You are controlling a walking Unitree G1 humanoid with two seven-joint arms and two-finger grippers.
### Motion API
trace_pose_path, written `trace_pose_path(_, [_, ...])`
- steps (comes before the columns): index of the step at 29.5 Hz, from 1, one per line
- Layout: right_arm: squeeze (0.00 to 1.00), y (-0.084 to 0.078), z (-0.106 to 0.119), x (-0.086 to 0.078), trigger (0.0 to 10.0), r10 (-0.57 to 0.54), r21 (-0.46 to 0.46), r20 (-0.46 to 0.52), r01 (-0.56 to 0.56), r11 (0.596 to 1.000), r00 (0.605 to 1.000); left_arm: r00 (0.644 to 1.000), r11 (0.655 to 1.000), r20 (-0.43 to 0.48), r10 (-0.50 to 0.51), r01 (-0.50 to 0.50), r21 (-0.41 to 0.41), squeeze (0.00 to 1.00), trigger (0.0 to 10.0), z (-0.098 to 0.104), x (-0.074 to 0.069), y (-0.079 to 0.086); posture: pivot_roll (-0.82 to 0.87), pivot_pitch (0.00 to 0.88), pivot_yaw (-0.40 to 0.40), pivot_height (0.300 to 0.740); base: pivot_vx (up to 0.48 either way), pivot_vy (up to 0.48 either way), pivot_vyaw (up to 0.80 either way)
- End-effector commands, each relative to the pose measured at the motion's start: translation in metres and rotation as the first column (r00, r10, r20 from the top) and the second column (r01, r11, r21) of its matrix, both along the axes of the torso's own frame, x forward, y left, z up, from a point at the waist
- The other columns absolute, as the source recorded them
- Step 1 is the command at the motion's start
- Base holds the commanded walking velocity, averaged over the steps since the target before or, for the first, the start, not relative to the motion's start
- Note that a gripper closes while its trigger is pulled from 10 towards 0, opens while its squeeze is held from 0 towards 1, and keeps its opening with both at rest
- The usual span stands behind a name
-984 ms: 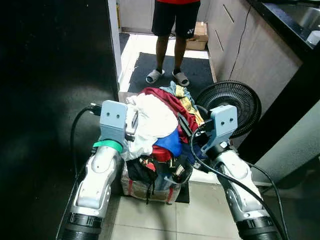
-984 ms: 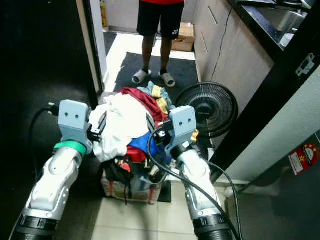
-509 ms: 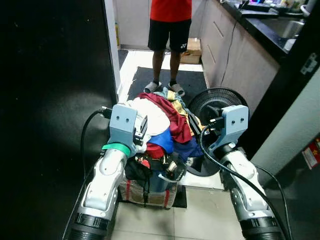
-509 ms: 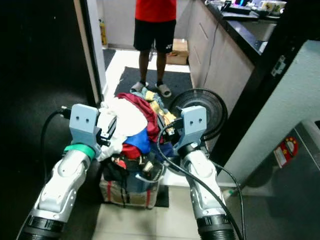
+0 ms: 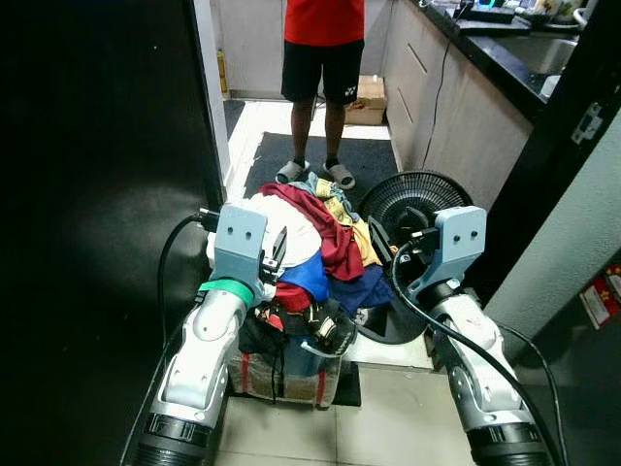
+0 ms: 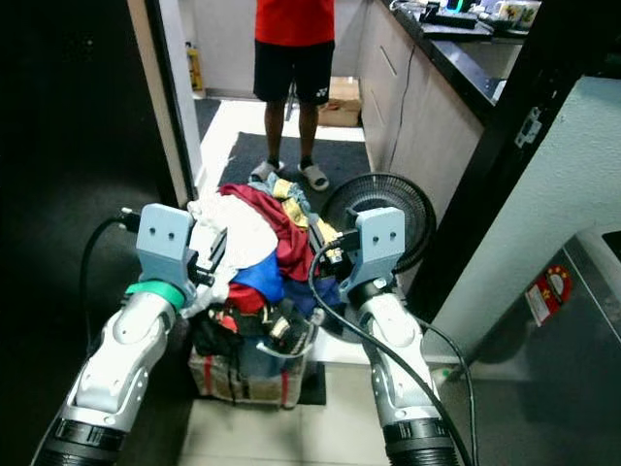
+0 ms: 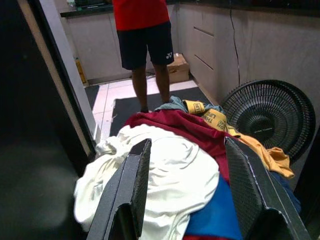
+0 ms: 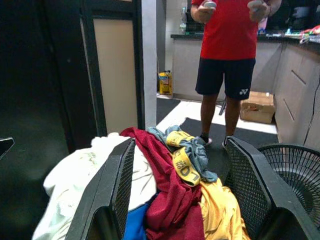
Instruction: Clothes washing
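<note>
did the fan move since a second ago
Cannot tell. The whole view shifted, so the camera moved; the fan sits beside the laundry pile and cabinet as before.

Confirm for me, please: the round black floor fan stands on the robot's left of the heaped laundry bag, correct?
Not quite. The round black floor fan stands on the robot's right of the heaped laundry bag, beside the right gripper, as the left eye view shows.

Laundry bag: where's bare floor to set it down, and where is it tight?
Bare tile lies below the laundry bag, between the robot's arms. The dark mat ahead has room left of the person. Tight: the fan crowds the bag's right, the doorframe its left.
</note>
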State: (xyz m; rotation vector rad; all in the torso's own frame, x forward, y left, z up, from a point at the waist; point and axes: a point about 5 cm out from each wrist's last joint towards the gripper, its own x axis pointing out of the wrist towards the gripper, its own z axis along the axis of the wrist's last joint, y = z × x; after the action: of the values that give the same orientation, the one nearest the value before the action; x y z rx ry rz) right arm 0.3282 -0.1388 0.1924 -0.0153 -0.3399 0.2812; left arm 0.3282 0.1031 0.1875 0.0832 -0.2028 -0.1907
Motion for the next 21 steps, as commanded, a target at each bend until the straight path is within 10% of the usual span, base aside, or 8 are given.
trace_pose_path(1, [0.00, -0.0011, -0.0059, -0.0004, 10.0, -0.004, -0.003, -0.019, 0.004, 1.000, 1.000, 1.000, 1.000, -0.003, -0.006, 0.006, 0.003, 0.00, 10.0, -0.0013, 0.0009, -0.0015, -0.01, 0.061, 0.027, 0.740, 0.465, 0.000, 0.00])
trace_pose_path(21, [0.00, -0.0005, -0.0066, -0.0006, 10.0, -0.003, -0.007, -0.020, 0.003, 1.000, 1.000, 1.000, 1.000, -0.001, -0.007, 0.007, 0.005, 0.00, 10.0, -0.0015, 0.0009, -0.0013, -0.01, 0.062, 0.028, 0.740, 0.465, 0.000, 0.00])
